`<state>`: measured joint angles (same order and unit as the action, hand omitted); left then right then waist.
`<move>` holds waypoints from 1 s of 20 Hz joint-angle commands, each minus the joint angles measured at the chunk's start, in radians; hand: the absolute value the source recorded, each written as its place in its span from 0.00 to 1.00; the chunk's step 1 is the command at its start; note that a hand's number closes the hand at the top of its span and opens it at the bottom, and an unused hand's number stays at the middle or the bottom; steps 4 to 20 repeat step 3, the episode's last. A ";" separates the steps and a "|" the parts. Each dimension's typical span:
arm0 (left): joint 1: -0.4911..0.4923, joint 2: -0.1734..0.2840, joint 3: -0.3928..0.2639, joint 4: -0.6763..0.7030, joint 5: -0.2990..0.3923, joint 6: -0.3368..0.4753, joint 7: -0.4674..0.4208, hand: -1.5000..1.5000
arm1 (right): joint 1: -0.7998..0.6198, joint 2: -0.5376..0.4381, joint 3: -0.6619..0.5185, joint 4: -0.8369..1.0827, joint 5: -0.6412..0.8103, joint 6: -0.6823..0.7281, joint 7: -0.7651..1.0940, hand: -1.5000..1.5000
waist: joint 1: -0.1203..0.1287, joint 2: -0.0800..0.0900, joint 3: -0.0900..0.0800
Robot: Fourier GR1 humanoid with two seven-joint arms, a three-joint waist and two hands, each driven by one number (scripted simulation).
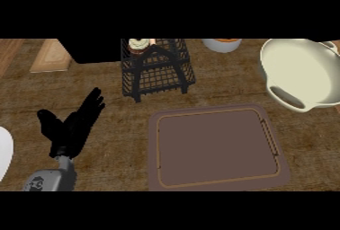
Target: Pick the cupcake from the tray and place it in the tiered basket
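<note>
**A:** Where's the cupcake from your hand?

**B:** Upper middle of the frame: the cupcake (139,44) sits in the top of the tiered basket (157,67), up and to the right of my left hand (72,124). It's round, so no long axis to speak of.

**A:** Your hands?

**B:** The left is open, fingers straight, holding nothing, at the left of the frame. My right hand doesn't show at all.

**A:** And the tray?

**B:** The tray (216,148), lower centre, shows only bare surface. I'd judge the placing done.

**A:** Anything around?

**B:** A cream pot (305,72) at upper right on the counter (100,90), well apart from the basket.
</note>
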<state>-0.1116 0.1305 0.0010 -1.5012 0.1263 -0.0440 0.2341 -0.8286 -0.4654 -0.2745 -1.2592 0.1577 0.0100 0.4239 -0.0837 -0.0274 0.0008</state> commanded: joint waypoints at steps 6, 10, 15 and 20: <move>-0.007 -0.007 -0.020 -0.028 -0.025 0.016 0.022 0.50 | 0.302 -0.120 -0.147 -0.349 -0.175 0.158 0.073 0.00 | 0.011 0.009 0.000; -0.007 -0.007 -0.020 -0.028 -0.025 0.016 0.022 0.50 | 0.302 -0.120 -0.147 -0.349 -0.175 0.158 0.073 0.00 | 0.011 0.009 0.000; -0.007 -0.007 -0.020 -0.028 -0.025 0.016 0.022 0.50 | 0.302 -0.120 -0.147 -0.349 -0.175 0.158 0.073 0.00 | 0.011 0.009 0.000; -0.007 -0.007 -0.020 -0.028 -0.025 0.016 0.022 0.50 | 0.302 -0.120 -0.147 -0.349 -0.175 0.158 0.073 0.00 | 0.011 0.009 0.000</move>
